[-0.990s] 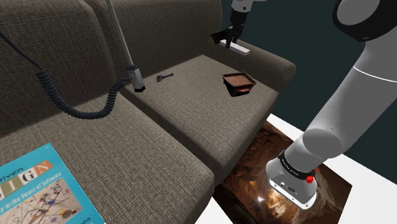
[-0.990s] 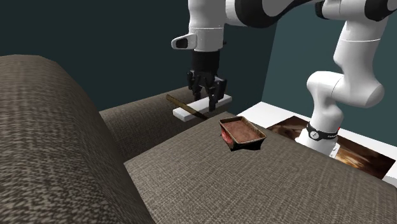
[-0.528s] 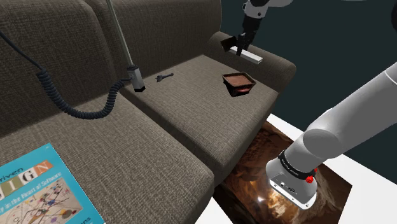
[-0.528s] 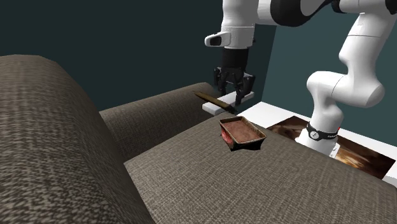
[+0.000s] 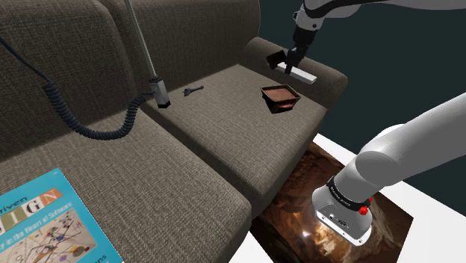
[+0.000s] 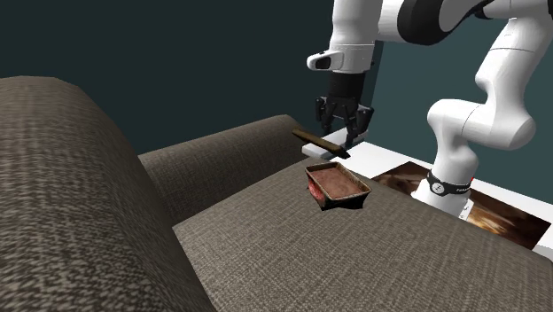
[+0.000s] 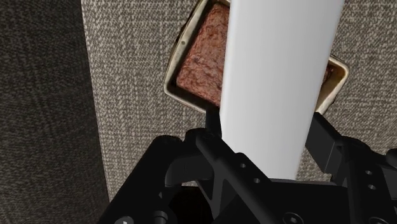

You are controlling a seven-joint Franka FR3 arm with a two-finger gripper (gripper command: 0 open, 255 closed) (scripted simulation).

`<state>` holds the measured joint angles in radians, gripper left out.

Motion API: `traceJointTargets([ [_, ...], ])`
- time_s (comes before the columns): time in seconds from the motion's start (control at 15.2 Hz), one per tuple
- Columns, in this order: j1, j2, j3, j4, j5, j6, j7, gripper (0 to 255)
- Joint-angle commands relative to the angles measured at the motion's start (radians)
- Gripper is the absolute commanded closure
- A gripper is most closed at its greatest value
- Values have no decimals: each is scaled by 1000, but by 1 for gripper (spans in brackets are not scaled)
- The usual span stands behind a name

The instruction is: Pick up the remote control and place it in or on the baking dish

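White remote (image 7: 280, 76) is clasped crosswise between the black gripper's (image 5: 288, 63) fingers, lifted clear of the grey-brown sofa (image 5: 224, 142); the brown baking dish (image 6: 338, 184) rests on the seat cushion below it, apart.

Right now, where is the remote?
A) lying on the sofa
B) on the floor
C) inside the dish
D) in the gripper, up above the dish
D: the gripper clasps the white remote between its fingers in the air, and the wrist view shows the dish just beyond it.
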<state>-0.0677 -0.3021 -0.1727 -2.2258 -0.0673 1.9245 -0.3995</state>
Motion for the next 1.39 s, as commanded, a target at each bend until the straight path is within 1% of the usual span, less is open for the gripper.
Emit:
traceJointTargets([
  [0.0,0,3,0,-26,0,30,2,255],
  [0.59,-1,40,-7,-118,1,159,0,255],
  [1.06,-1,40,-7,-118,1,159,0,255],
  [1.12,-1,40,-7,-118,1,159,0,0],
  [1.32,-1,41,-7,-118,1,159,0,0],
])
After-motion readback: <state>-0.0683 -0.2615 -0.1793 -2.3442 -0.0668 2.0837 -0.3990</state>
